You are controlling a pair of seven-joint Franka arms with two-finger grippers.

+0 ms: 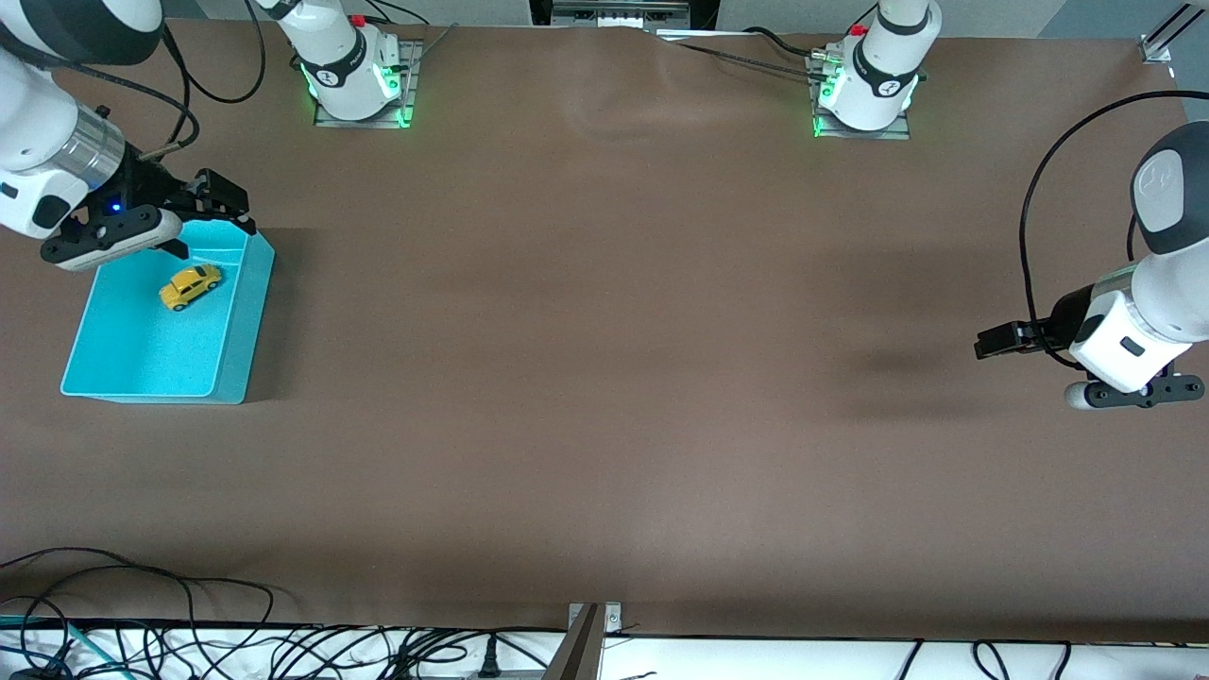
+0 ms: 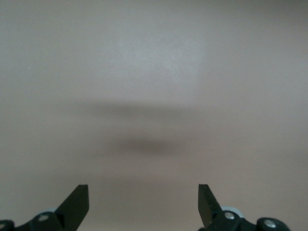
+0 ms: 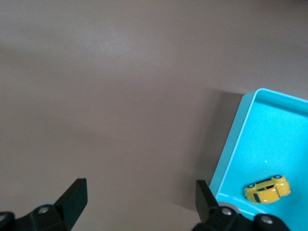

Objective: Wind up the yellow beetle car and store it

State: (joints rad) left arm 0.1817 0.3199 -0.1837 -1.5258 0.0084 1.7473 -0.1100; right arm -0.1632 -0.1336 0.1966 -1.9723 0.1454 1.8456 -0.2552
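- The yellow beetle car (image 1: 191, 286) sat inside the turquoise tray (image 1: 241, 326) at the right arm's end of the table (image 1: 604, 378), on the tray floor and apart from its walls.
- It looked light, hard and smooth, much smaller than a claw; a pinch across its flanks, low on the body, seemed the surest hold, since the rounded roof would likely slip.
- The right claw (image 1: 212, 219) hung over the tray's upper rim with nothing in it, fingers spread.
- The left claw (image 2: 143, 199) waited over bare table at the left arm's end, fingers apart and empty.
- In the right wrist view the car (image 3: 268, 188) appeared to stand upright on its wheels.
- No winding key could be made out, and the tray was cut off in the right wrist view.
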